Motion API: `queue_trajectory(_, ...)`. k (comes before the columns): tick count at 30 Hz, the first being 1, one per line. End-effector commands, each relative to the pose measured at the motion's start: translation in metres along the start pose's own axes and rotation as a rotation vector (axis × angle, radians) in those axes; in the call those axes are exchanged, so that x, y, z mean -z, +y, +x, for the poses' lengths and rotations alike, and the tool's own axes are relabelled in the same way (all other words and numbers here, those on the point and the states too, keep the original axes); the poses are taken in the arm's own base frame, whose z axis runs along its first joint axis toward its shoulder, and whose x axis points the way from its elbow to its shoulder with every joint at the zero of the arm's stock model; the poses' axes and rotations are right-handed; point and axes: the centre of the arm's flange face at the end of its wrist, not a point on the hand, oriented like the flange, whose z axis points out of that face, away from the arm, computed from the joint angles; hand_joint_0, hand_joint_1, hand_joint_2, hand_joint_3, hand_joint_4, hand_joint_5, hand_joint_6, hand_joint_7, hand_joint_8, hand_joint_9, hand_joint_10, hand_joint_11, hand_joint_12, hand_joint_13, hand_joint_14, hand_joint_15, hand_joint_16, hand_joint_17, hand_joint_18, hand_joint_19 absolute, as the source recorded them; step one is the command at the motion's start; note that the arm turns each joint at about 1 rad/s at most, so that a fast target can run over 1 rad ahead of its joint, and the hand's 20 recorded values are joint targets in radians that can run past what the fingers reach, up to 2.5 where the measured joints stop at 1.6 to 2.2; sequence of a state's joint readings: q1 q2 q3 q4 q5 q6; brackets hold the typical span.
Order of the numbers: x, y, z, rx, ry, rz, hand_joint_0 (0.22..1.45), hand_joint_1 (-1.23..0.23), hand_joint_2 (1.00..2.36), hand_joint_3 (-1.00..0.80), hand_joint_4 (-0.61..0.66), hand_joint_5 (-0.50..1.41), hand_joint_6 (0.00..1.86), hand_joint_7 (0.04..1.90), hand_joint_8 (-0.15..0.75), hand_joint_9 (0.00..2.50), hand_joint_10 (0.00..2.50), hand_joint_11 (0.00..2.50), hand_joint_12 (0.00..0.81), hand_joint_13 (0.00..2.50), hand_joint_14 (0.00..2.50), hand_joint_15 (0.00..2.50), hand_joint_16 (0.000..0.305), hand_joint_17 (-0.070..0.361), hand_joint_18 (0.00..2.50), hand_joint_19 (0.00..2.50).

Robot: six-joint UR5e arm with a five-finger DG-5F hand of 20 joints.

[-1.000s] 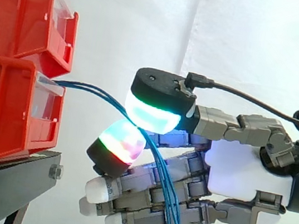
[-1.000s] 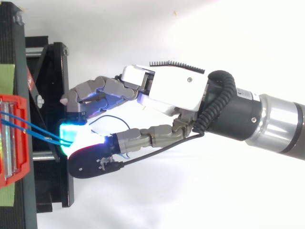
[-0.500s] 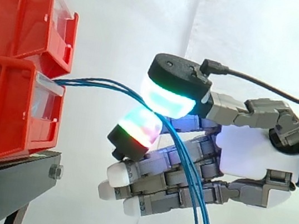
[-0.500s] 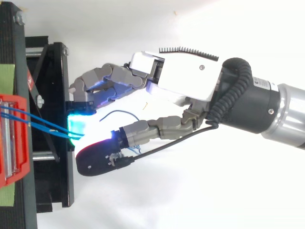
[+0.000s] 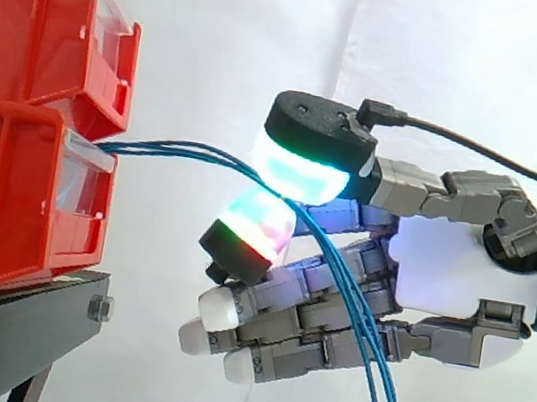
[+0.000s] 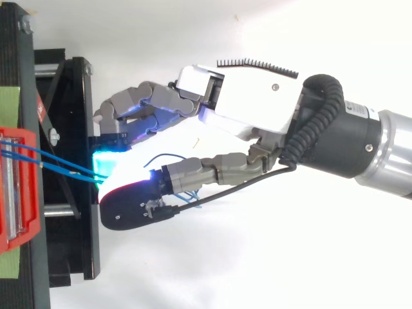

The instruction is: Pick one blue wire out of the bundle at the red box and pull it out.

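Several thin blue wires [image 5: 175, 152] leave the clear front of the lower red box [image 5: 5, 202] and run level to the right. My hand [image 5: 459, 280] is to the right of the box, apart from it. It is shut on the wires, pinching them between two glowing pads [image 5: 304, 166], one above and one below. Past the pinch the wires drop across the curled fingers toward the lower right. From above, the blue wires [image 6: 58, 168] stretch from the red box [image 6: 19, 232] to my hand [image 6: 244, 109].
A second red box [image 5: 43, 16] sits stacked on the lower one. Both rest on a black stand [image 5: 7, 324]. A white curtain hangs behind.
My hand has drawn back to the right and slightly up, away from the box. The wires between box and pads have gone from sagging to nearly level.
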State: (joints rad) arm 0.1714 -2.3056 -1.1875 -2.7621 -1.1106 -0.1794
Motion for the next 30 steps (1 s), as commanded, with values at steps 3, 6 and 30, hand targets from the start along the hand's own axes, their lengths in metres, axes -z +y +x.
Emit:
queue_trajectory(3, 0.0001, 0.0001, 0.0003, 0.0, 0.001, 0.0, 0.59, -0.78, 1.02, -0.19, 0.35, -0.15, 0.79, 1.15, 0.275, 0.92, 0.02, 0.63, 0.36, 0.41, 0.01, 0.19, 0.054, 0.121, 0.28, 0.31)
queue_trajectory(6, 0.0001, 0.0001, 0.0003, 0.0, 0.001, 0.0, 0.58, -0.74, 1.02, -0.18, 0.36, -0.13, 0.74, 1.22, 0.271, 0.93, 0.02, 0.57, 0.358, 0.41, 0.01, 0.19, 0.054, 0.121, 0.28, 0.32)
queue_trajectory(30, -0.0005, 0.0007, 0.0003, -0.003, -0.002, -0.005, 0.51, -0.63, 1.01, -0.43, 0.31, -0.12, 0.65, 1.23, 0.269, 0.93, 0.02, 0.6, 0.372, 0.4, 0.01, 0.2, 0.057, 0.129, 0.26, 0.34)
